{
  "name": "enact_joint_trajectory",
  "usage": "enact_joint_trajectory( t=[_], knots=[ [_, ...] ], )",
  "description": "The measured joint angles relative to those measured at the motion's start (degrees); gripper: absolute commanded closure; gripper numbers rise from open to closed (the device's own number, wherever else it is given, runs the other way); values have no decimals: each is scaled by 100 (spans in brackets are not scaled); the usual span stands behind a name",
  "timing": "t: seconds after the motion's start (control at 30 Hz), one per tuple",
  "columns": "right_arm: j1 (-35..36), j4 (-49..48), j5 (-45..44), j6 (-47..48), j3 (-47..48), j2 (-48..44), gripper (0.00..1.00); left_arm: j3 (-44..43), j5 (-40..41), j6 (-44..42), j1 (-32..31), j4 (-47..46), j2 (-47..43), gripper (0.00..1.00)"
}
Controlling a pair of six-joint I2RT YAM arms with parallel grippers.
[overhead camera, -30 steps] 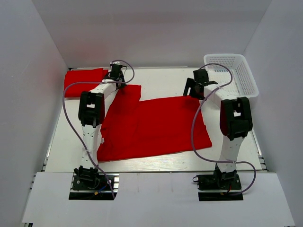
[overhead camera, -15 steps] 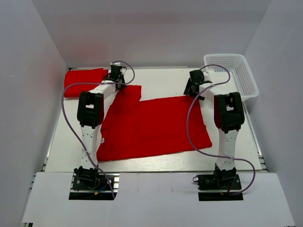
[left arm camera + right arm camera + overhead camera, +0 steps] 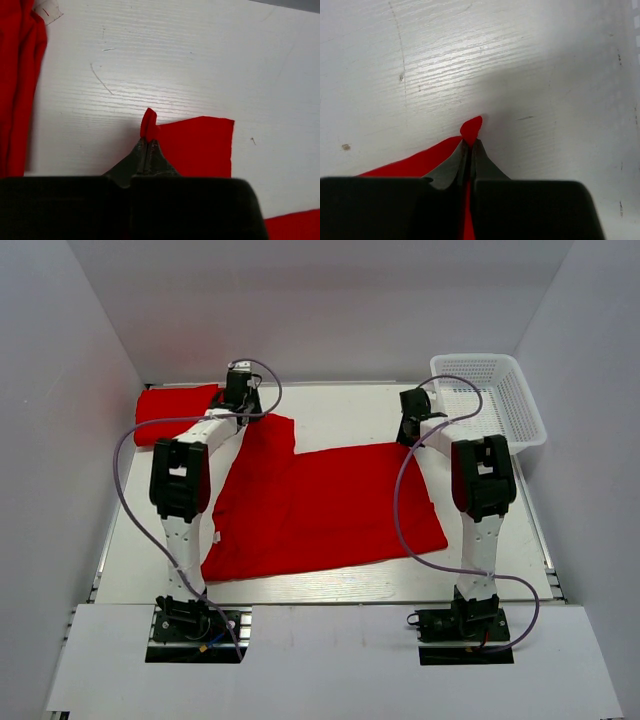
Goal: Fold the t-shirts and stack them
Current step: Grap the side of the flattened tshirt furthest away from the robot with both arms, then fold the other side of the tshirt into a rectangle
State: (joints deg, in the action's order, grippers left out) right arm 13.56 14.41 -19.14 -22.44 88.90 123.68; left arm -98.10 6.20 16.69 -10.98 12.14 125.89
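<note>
A red t-shirt (image 3: pixel 330 505) lies spread flat across the middle of the table. My left gripper (image 3: pixel 240 408) is shut on its far left corner, and a small fold of cloth (image 3: pixel 149 122) pokes out past the closed fingertips (image 3: pixel 148 143). My right gripper (image 3: pixel 410 430) is shut on the far right corner, where a red nub (image 3: pixel 472 127) sticks out beyond its tips (image 3: pixel 470 143). A second red t-shirt (image 3: pixel 165 412) lies folded at the far left. Its edge (image 3: pixel 17 90) and white label (image 3: pixel 47 11) show in the left wrist view.
A white mesh basket (image 3: pixel 500 405) stands at the far right corner of the table. White walls close in the table on the left, back and right. Bare white tabletop (image 3: pixel 350 410) lies beyond the spread shirt.
My right gripper came down to the shirt's far right corner and shut on it. The left arm rose slightly, still shut on its corner.
</note>
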Motion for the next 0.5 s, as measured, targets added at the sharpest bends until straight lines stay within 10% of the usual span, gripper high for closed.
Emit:
enact_joint_trajectory(
  t=[0.5],
  knots=[
    [55, -761, 131, 407, -1615, -1574, 100, 2850, -693, -61, -79, -542, -2715, 100]
  ],
)
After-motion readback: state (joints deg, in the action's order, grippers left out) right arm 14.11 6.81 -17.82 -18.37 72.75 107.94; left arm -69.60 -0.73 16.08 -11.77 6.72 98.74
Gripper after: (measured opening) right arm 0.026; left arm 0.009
